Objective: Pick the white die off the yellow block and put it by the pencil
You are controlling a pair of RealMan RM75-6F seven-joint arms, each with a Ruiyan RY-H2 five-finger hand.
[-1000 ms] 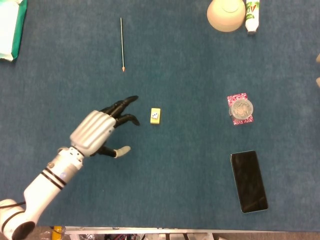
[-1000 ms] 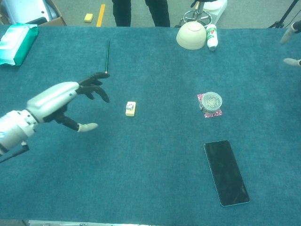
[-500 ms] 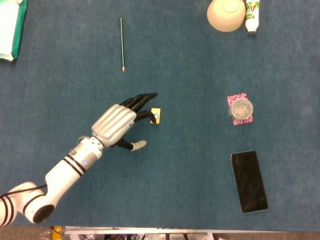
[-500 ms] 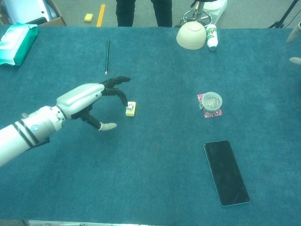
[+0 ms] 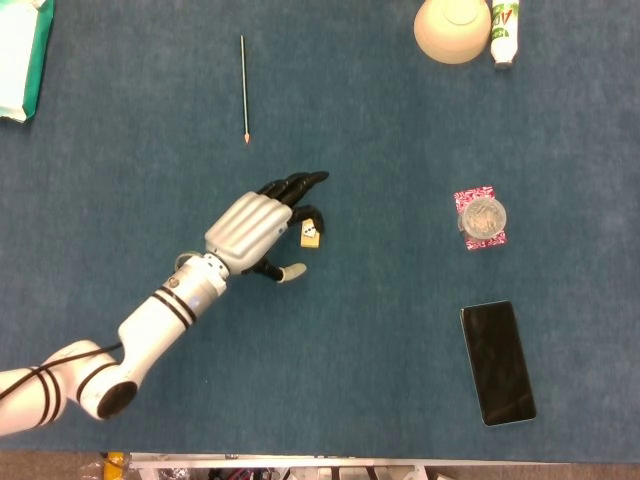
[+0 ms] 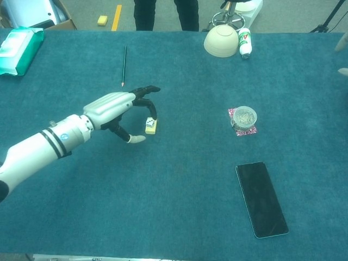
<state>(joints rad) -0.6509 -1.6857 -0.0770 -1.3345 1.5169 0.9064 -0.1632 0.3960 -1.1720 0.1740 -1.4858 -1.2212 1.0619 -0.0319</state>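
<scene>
The white die [image 5: 313,235] sits on the small yellow block [image 5: 311,241] mid-table; in the chest view the die [image 6: 149,122] is on the same block [image 6: 151,129]. My left hand [image 5: 258,224] is just left of the block, its dark fingers arched above and beside the die and its thumb [image 5: 292,271] spread apart lower down. Nothing is in its grasp, and whether a fingertip touches the die I cannot tell. The pencil [image 5: 244,88] lies further back; it also shows in the chest view [image 6: 124,65]. Only two pale fingertips of my right hand [image 6: 342,57] show at the right edge, apart.
A bowl [image 5: 452,28] and a white bottle [image 5: 505,30] stand at the back right. A small jar on a pink coaster [image 5: 481,218] and a black phone [image 5: 497,362] lie to the right. A green wipes pack [image 5: 20,60] is at the far left.
My left hand has travelled right and further back, from well left of the block to right beside it, fingers now over the die. The right hand has slid further out of frame.
</scene>
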